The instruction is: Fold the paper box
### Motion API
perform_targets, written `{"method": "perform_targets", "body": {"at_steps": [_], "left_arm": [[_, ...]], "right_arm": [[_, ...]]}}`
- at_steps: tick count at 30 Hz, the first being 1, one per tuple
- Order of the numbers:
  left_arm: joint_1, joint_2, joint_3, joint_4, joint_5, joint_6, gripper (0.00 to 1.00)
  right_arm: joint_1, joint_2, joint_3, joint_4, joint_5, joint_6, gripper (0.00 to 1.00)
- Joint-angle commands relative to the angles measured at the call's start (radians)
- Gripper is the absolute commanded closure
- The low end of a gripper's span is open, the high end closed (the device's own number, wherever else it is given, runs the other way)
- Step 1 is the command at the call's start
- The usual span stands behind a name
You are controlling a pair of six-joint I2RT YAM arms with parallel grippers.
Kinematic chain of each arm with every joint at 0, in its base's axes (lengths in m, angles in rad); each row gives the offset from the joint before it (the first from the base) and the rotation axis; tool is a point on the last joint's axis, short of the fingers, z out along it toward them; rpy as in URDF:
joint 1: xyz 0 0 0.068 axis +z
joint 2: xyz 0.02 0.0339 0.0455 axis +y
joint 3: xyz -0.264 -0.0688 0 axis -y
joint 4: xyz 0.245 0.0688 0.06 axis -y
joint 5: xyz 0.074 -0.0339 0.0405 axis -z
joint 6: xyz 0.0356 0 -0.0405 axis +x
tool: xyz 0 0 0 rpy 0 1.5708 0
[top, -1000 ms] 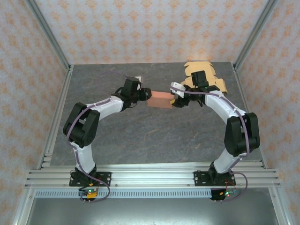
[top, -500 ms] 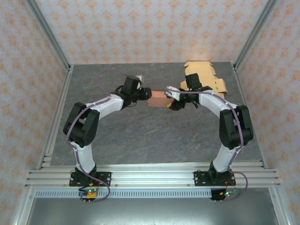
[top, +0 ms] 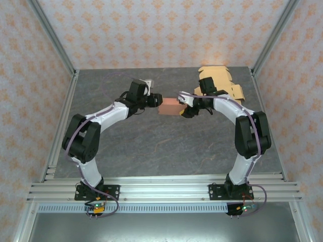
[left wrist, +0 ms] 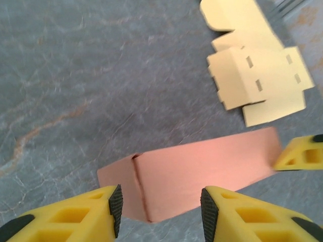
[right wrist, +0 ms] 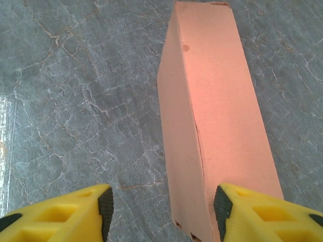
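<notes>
Top external: right arm is tucking its elbow in compared with a second ago, and the right gripper (top: 184,107) is pressing up to the right end of the paper box (top: 169,107). The box is staying put on the table (top: 151,146), between both grippers. Left gripper (top: 155,101) is drawing up and away from the left end, jaws part open with nothing between the pads. Right jaws are standing apart, one finger against the box. Likely bracing the right end for an end-flap tuck.

Salmon-pink box (top: 169,106), grey marbled table (top: 151,143)
</notes>
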Motion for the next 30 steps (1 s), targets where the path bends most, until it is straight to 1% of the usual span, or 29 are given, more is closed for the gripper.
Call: {"method": "perform_targets", "body": {"at_steps": [1,3,5,8,10,13,14,17,19,21,25,26,27,28,30], "left_arm": [[0.003,0.052,-0.061,0.036,-0.001,-0.002,0.55],[0.003,0.040,-0.102,0.071,-0.030,0.001,0.56],[0.004,0.029,-0.108,0.048,-0.050,0.026,0.56],[0.003,0.016,-0.124,0.040,-0.050,0.037,0.56],[0.001,0.015,-0.144,0.060,-0.051,0.024,0.56],[-0.004,-0.001,-0.186,0.087,-0.063,0.003,0.57],[-0.009,-0.020,-0.209,0.098,-0.075,0.002,0.57],[-0.038,-0.079,-0.276,0.120,-0.124,0.008,0.56],[-0.055,-0.113,-0.309,0.126,-0.139,0.006,0.56],[-0.072,-0.155,-0.340,0.133,-0.150,-0.013,0.56],[-0.087,-0.242,-0.399,0.180,-0.149,-0.068,0.55],[-0.087,-0.265,-0.399,0.172,-0.149,-0.080,0.54],[-0.087,-0.289,-0.396,0.154,-0.155,-0.084,0.54],[-0.086,-0.310,-0.391,0.134,-0.167,-0.081,0.53],[-0.084,-0.346,-0.372,0.086,-0.206,-0.067,0.50]], "right_arm": [[-0.002,0.039,0.018,-0.139,-0.019,0.018,0.44],[-0.002,0.023,0.032,-0.136,-0.012,0.029,0.44],[-0.003,-0.008,0.034,-0.114,-0.017,0.053,0.42],[-0.001,-0.067,0.028,-0.036,-0.018,0.112,0.40],[-0.003,-0.108,0.010,0.059,0.005,0.179,0.39],[-0.009,-0.192,-0.070,0.288,0.053,0.352,0.36],[-0.011,-0.224,-0.104,0.388,0.083,0.423,0.35],[-0.017,-0.313,-0.191,0.571,0.188,0.587,0.33],[-0.023,-0.362,-0.235,0.662,0.275,0.679,0.31],[-0.032,-0.390,-0.262,0.719,0.391,0.810,0.29],[-0.037,-0.421,-0.292,0.692,0.552,1.037,0.26],[-0.037,-0.429,-0.296,0.663,0.595,1.119,0.24],[-0.038,-0.434,-0.288,0.609,0.636,1.214,0.24],[-0.038,-0.435,-0.277,0.550,0.648,1.295,0.25],[-0.038,-0.434,-0.285,0.430,0.637,1.525,0.30]]}}
